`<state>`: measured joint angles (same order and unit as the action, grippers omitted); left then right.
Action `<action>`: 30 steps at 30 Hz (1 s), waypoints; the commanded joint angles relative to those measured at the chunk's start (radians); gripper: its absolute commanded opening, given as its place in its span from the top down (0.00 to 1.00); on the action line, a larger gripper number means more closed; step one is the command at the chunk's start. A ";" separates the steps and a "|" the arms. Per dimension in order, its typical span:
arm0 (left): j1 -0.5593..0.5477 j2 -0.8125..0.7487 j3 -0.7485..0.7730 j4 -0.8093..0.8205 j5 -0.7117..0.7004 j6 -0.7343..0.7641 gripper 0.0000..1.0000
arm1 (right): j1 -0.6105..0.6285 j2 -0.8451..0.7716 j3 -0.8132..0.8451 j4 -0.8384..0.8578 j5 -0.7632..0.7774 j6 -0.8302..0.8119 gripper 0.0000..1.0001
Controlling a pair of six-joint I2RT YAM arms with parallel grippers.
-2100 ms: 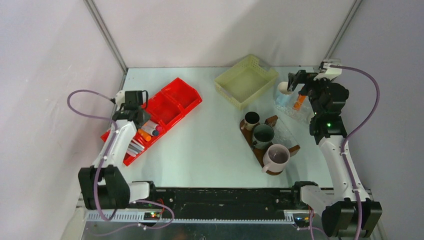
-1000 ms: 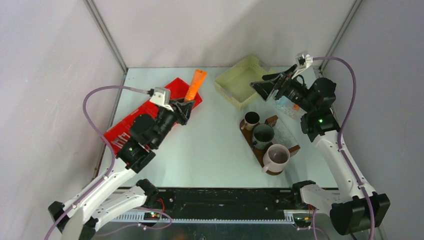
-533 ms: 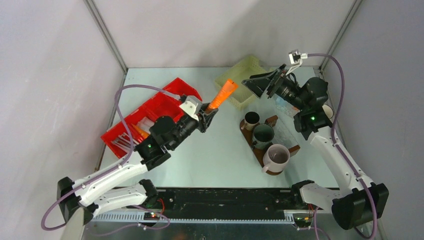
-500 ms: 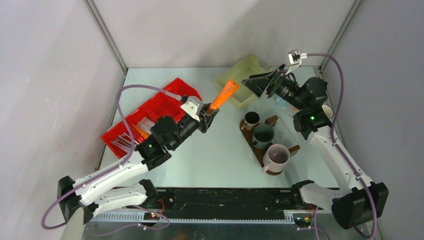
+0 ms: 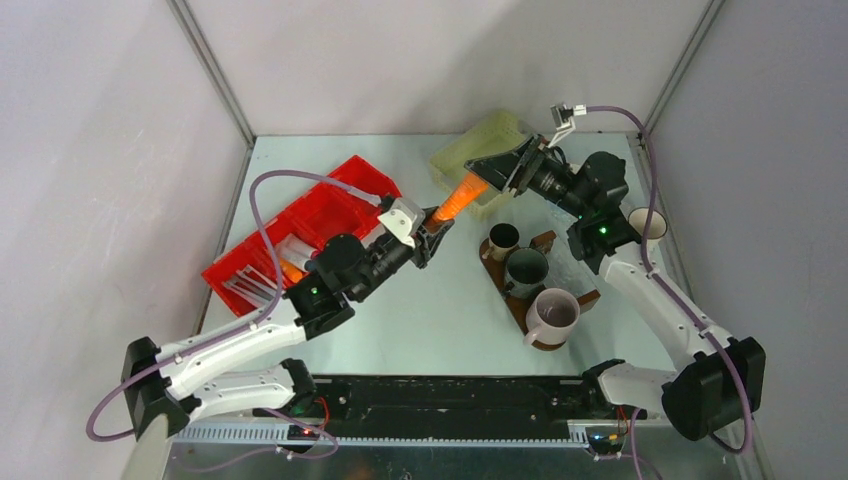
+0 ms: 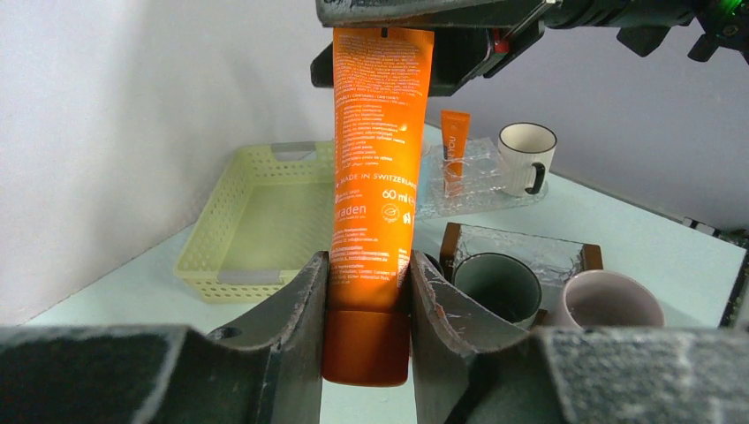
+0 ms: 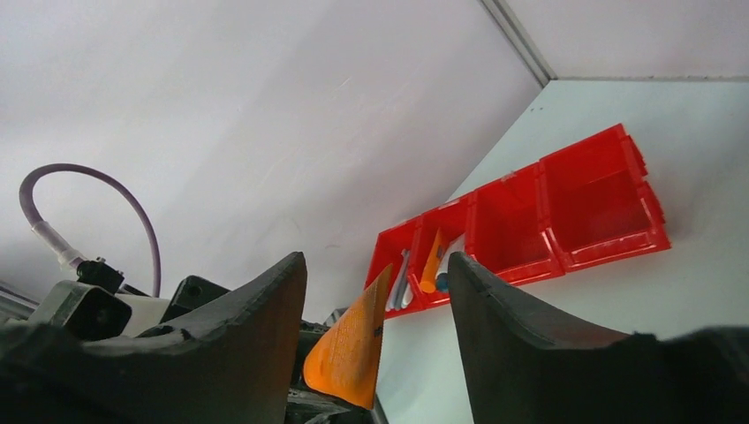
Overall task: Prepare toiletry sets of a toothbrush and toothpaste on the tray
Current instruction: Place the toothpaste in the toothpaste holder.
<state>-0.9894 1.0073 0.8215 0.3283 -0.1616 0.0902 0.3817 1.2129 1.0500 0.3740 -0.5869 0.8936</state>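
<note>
Upper middle overhead, the left gripper [image 5: 432,229] clamps the orange toothpaste tube [image 5: 459,198] near its cap; the right gripper [image 5: 490,173] straddles its flat end, jaws spread.

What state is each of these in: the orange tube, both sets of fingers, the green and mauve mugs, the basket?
orange tube: in the air, cap end gripped, flat end between the right fingers.
left fingers: shut on the orange tube.
right fingers: open, either side of the tube's flat end.
green mug: upright, empty.
mauve mug: upright, empty.
yellow basket: empty.
</note>
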 commanded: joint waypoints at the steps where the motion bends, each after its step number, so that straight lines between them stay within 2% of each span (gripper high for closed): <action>1: -0.021 0.005 0.059 0.090 -0.054 0.040 0.99 | 0.030 0.008 0.039 0.063 0.034 0.036 0.41; 13: -0.049 0.021 0.056 0.094 -0.151 0.076 0.99 | 0.052 -0.010 0.038 0.019 0.111 0.007 0.63; 15: -0.050 0.022 0.053 0.100 -0.163 0.076 0.99 | 0.053 -0.014 0.039 0.015 0.115 0.003 0.70; 16: -0.051 0.022 0.054 0.102 -0.168 0.077 0.99 | 0.053 -0.014 0.038 0.014 0.117 0.001 0.78; 17: -0.051 0.024 0.053 0.103 -0.171 0.075 0.97 | 0.053 -0.015 0.039 0.012 0.118 0.000 0.83; 18: -0.051 0.025 0.053 0.102 -0.175 0.076 0.95 | 0.053 -0.016 0.039 0.011 0.119 -0.002 0.93; 20: -0.052 0.026 0.052 0.100 -0.179 0.076 0.89 | 0.053 -0.018 0.039 0.012 0.119 -0.011 1.00; 24: -0.053 0.024 0.050 0.083 -0.201 0.074 0.68 | 0.052 -0.026 0.039 0.027 0.114 -0.047 1.00; 25: -0.052 0.023 0.051 0.078 -0.209 0.075 0.55 | 0.052 -0.029 0.039 0.031 0.113 -0.057 1.00; 26: -0.052 0.019 0.051 0.068 -0.214 0.075 0.48 | 0.051 -0.033 0.039 0.030 0.116 -0.076 1.00; 27: -0.053 0.016 0.052 0.058 -0.229 0.073 0.33 | 0.048 -0.040 0.039 0.028 0.119 -0.100 1.00; 30: -0.052 -0.006 0.050 0.036 -0.270 0.059 0.04 | 0.035 -0.063 0.039 0.012 0.128 -0.172 1.00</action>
<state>-1.0393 1.0344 0.8291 0.3523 -0.3500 0.1474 0.4290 1.2060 1.0504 0.3588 -0.4797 0.8284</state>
